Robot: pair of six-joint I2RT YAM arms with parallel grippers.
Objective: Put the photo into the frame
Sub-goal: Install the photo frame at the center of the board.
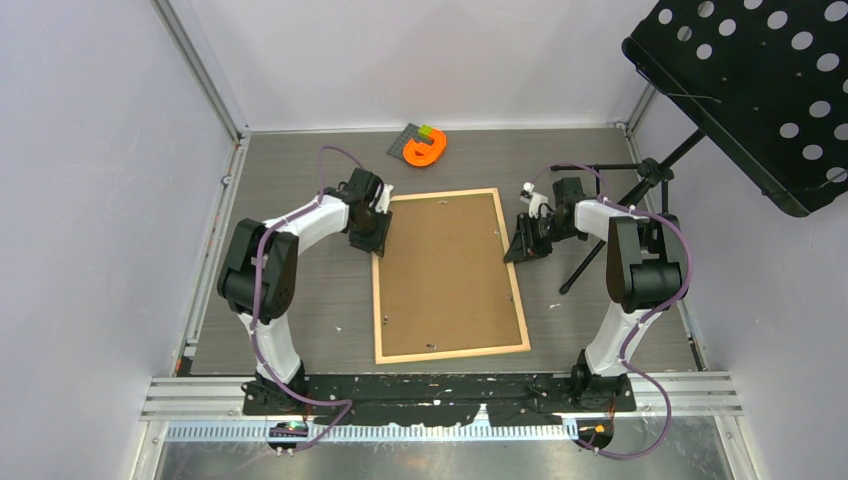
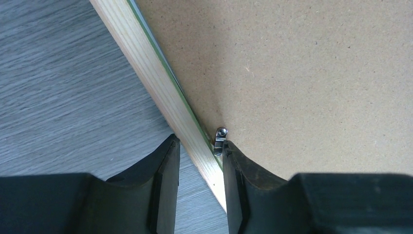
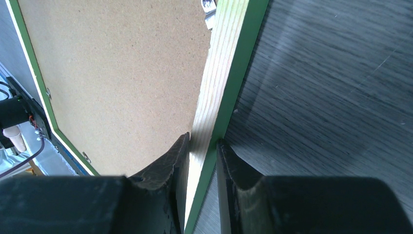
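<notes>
The frame [image 1: 519, 300] lies flat on the table with its pale wood face up, and the brown backing board [image 1: 445, 270] fills it. The photo is hidden. My left gripper [image 1: 368, 232] is at the frame's upper left rail. In the left wrist view, it [image 2: 199, 146] is open and straddles the rail [image 2: 156, 78], with one finger against a metal clip [image 2: 220, 140]. My right gripper [image 1: 527, 240] is at the right rail. In the right wrist view, it [image 3: 203, 144] is shut on the rail [image 3: 229, 58], whose green side shows.
An orange object [image 1: 425, 147] lies on a grey pad at the back of the table. A black perforated music stand [image 1: 750, 90] hangs over the right side, and its tripod legs [image 1: 600, 240] stand beside my right arm. Walls enclose the table.
</notes>
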